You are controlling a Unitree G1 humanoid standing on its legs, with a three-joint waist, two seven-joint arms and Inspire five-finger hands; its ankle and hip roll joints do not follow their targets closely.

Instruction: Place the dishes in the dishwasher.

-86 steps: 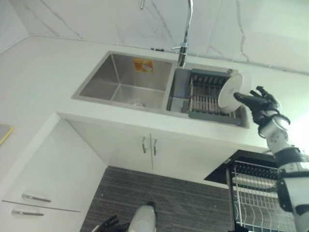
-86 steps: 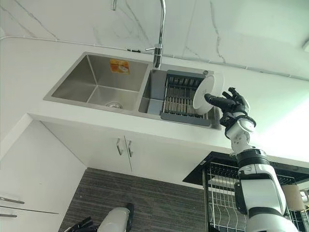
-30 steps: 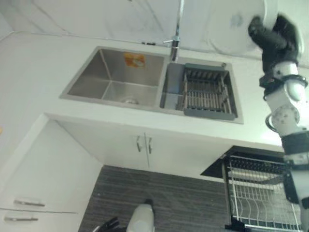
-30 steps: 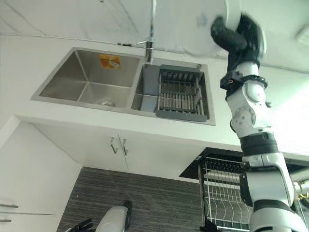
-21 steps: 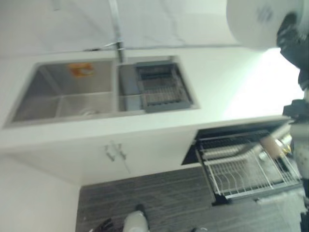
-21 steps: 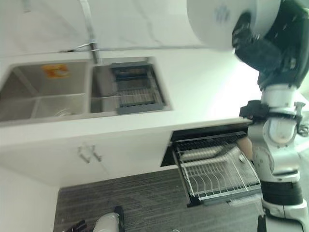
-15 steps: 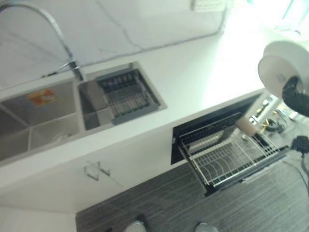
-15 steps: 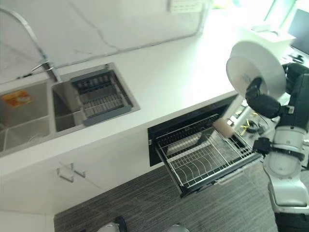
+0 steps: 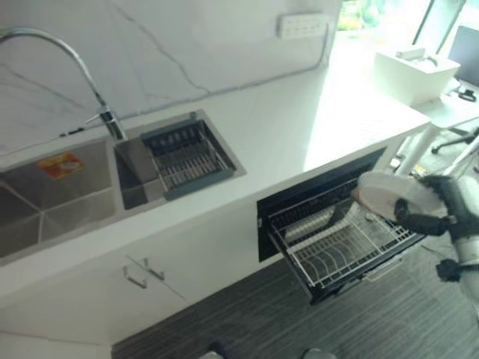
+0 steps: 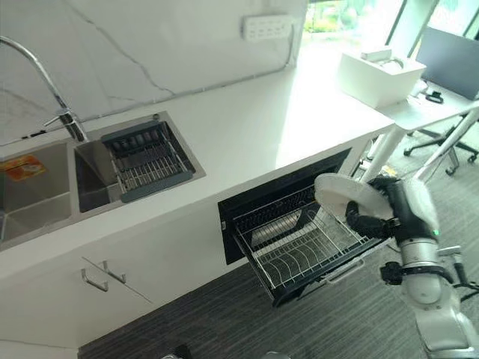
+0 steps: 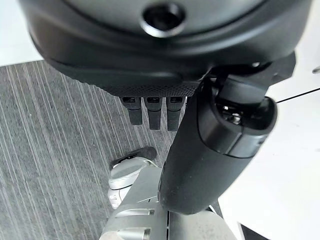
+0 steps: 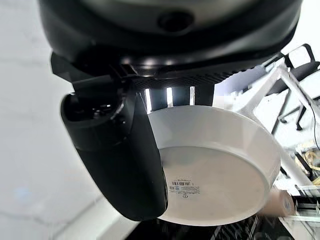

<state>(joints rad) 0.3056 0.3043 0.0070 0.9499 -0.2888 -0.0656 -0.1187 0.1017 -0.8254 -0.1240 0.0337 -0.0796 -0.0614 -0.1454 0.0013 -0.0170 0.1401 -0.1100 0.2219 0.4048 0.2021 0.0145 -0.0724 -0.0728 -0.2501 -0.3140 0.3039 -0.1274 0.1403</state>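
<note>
The plate has come down a long way: a moment ago the right hand held it up high above the counter, and now it sits low, just over the pulled-out dishwasher rack.

Nearest to me on the right, the right hand (image 10: 372, 218) has its fingers and thumb clamped on the rim of the white plate (image 10: 346, 197). In the right wrist view the thumb lies across the plate's underside and the fingers hook over its far edge, so the grip is firm. The plate (image 12: 215, 165) is tilted, its bottom with a small label facing that camera. It hangs above the right end of the dishwasher rack (image 10: 299, 249) and I cannot tell whether it touches the wires. The rack is a wire basket drawn out from the dark opening of the dishwasher (image 10: 251, 204) under the counter.

The left hand (image 11: 150, 112) shows in the left wrist view, hanging over the grey striped floor (image 11: 55, 150) with its fingers straight and loose, holding nothing.

Further off, the white counter (image 9: 299, 127) runs along the wall. Set into it on the left is a double sink (image 9: 52, 194); its right basin holds a dark drying rack (image 9: 183, 157), and a curved tap (image 9: 75, 67) rises behind it. Below the sink are white cabinet doors (image 9: 142, 273) with small handles. At the far right end of the counter stands a white box (image 9: 415, 71).
</note>
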